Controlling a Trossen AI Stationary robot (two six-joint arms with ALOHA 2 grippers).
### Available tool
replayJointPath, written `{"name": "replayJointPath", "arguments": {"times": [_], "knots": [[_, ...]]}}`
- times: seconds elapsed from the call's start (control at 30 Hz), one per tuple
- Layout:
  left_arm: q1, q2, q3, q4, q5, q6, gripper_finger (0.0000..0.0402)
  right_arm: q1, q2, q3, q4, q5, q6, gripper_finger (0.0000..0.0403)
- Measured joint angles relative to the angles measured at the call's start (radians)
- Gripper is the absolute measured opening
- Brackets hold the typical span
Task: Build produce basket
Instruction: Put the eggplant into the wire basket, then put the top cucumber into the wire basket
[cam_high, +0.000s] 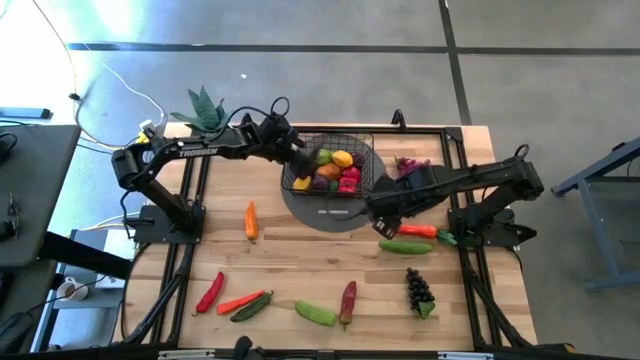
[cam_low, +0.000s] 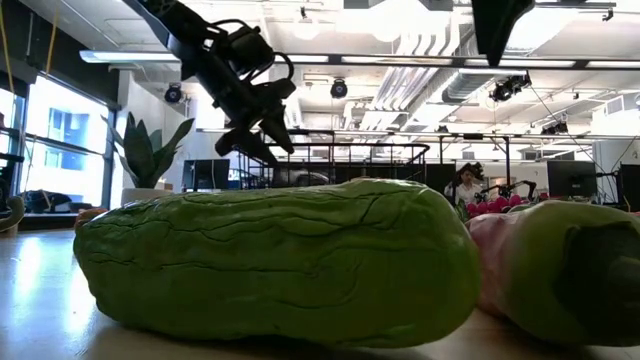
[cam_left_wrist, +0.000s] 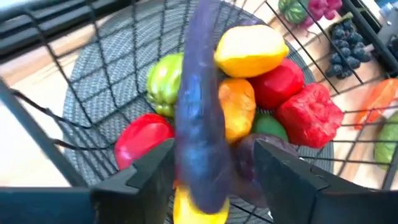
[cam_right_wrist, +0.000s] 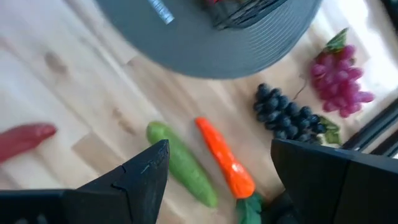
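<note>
The black wire basket (cam_high: 362, 150) stands on a grey round mat (cam_high: 318, 216) at the far middle of the table. It holds produce: a lemon (cam_left_wrist: 249, 46), a green pepper (cam_left_wrist: 163, 81), red pieces (cam_left_wrist: 308, 115) and an orange one (cam_left_wrist: 241, 106). My left gripper (cam_left_wrist: 214, 171) hangs over the basket's left side (cam_high: 300, 155), its fingers apart. A long purple piece (cam_left_wrist: 199, 118) stands upright and blurred between them. My right gripper (cam_right_wrist: 217, 171) is open above the table right of the mat (cam_high: 384, 212), over a green cucumber (cam_right_wrist: 183, 165) and a carrot (cam_right_wrist: 224, 158). It holds nothing. My left gripper has the long purple piece (cam_left_wrist: 200, 155) between its fingers, which slant down from the table's left over the basket. A gap shows between the piece and one finger (cam_left_wrist: 280, 171). Whether the other finger (cam_left_wrist: 152, 177) touches it I cannot tell.
Loose produce lies on the wood: an orange pepper (cam_high: 250, 220), a red chilli (cam_high: 210, 292), a green cucumber (cam_high: 315, 313), dark grapes (cam_high: 418, 290), pink grapes (cam_high: 410, 165). A potted plant (cam_high: 203, 108) stands at the far left corner. A big green cucumber (cam_low: 270, 260) fills the low view.
</note>
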Motion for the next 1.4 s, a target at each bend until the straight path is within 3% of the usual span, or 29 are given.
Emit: {"name": "replayJointPath", "arguments": {"times": [0.17,0.33,0.53,0.77,1.17,1.4], "knots": [[0.015,-0.002,0.0,0.005,0.001,-0.017,0.0228,0.047,-0.006,-0.096,0.0,-0.095,0.003,0.0263],[0.026,-0.011,0.014,-0.006,0.0,0.0,0.0225,0.1,-0.007,-0.249,0.018,-0.141,0.006,0.0263],[0.022,-0.011,0.1,-0.04,0.004,0.055,0.0223,0.113,-0.028,-0.394,0.159,-0.252,-0.038,0.0263],[0.009,-0.013,0.235,-0.16,0.005,0.137,0.0223,0.117,-0.109,-0.525,0.358,-0.309,-0.137,0.0263],[0.01,-0.013,0.463,-0.438,0.001,0.271,0.0223,0.116,-0.157,-0.765,0.648,-0.315,-0.253,0.0263],[0.01,-0.013,0.512,-0.499,-0.019,0.277,0.0223,0.102,-0.157,-0.859,0.729,-0.307,-0.247,0.0263]]}}
